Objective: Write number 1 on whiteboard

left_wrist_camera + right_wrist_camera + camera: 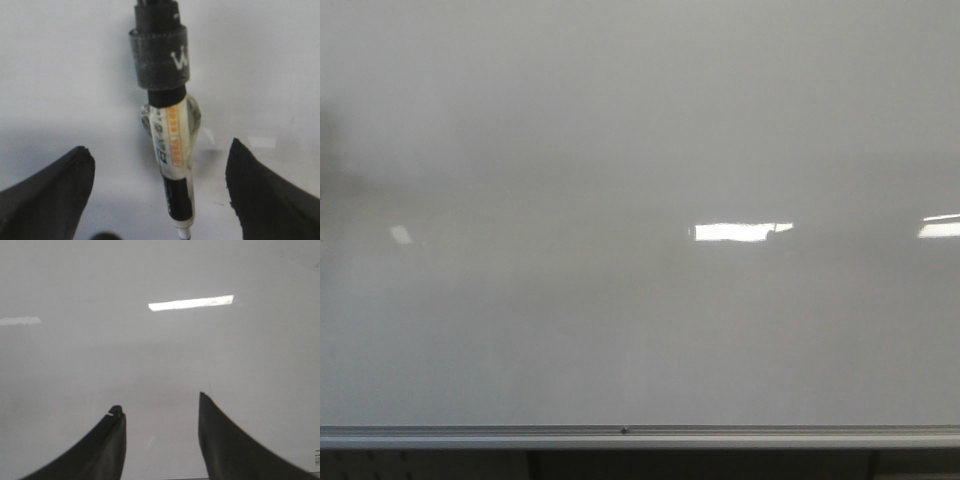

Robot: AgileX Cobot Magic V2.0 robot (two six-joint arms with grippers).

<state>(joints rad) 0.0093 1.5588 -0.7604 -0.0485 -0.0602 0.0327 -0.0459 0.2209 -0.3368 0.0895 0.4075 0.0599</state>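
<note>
Saw no 1 on board [640, 200]; stroke left undone. Left claw [155, 190] spread around marker [172, 150], right claw [160, 440] spread, empty.

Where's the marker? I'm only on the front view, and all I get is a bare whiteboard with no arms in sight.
Observer: The left wrist view shows the marker between the fingers of the left tool. The fingers stand wide apart, clear of it on both sides.
Operator: What does it look like?
Observer: It has a clear barrel with orange print and a black knurled band round one end.
Operator: And the right tool?
Observer: In the right wrist view the right tool is open and empty, facing the whiteboard.
</note>
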